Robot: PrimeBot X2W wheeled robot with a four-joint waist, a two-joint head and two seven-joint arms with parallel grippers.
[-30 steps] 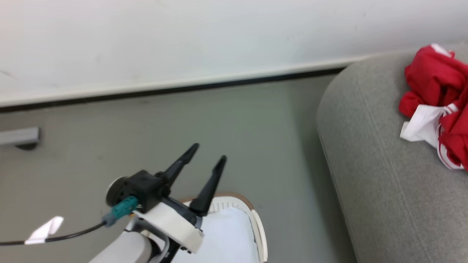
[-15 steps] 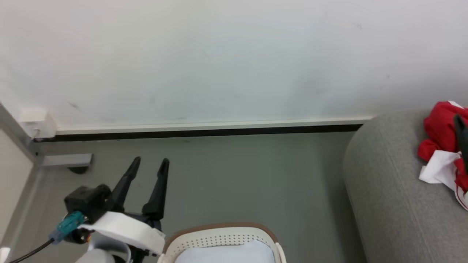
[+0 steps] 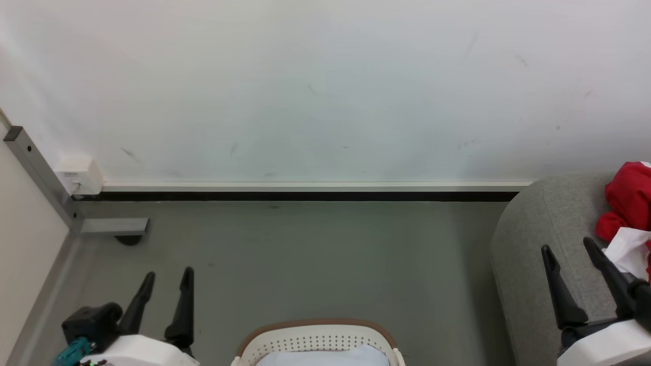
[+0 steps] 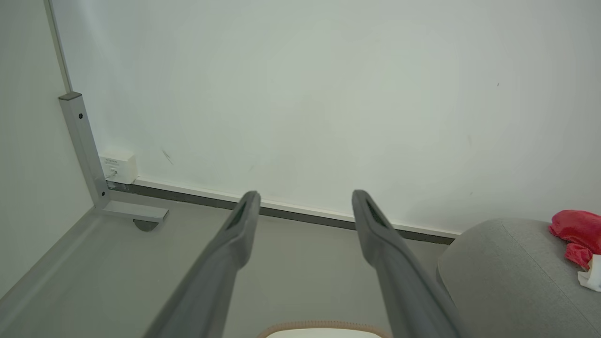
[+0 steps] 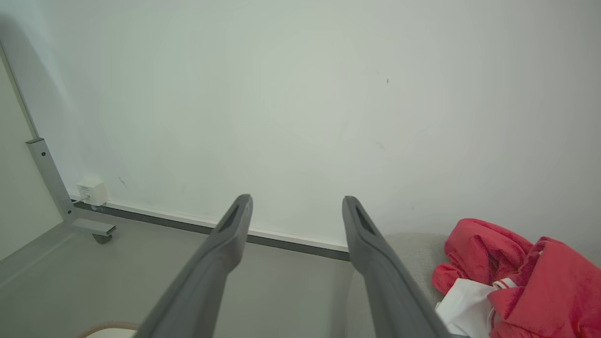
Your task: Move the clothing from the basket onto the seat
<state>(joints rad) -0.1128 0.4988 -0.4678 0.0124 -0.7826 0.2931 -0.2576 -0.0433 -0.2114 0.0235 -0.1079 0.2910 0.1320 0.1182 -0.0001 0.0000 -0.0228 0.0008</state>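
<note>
The red clothing (image 3: pixel 629 206) with white parts lies bunched on the grey seat (image 3: pixel 539 234) at the right edge; it also shows as clothing (image 5: pixel 512 277) in the right wrist view and clothing (image 4: pixel 577 230) in the left wrist view. The white basket (image 3: pixel 318 341) with a brown rim sits at the bottom centre, a pale bluish-white cloth (image 3: pixel 325 357) inside it. My left gripper (image 3: pixel 168 277) stands open and empty at the lower left, beside the basket. Over the seat's near edge my right gripper (image 3: pixel 568 248) is open and empty, just left of the clothing.
A white wall with a dark baseboard (image 3: pixel 305 195) runs across the back. A grey metal post with a foot (image 3: pixel 109 226) and a small white box (image 3: pixel 76 175) stand in the left corner. Grey floor (image 3: pixel 315 254) lies between basket, wall and seat.
The head camera has turned and tilted, shifting the whole picture. The left gripper now shows lower and further left, and the right gripper has come into view over the seat. Both stay open.
</note>
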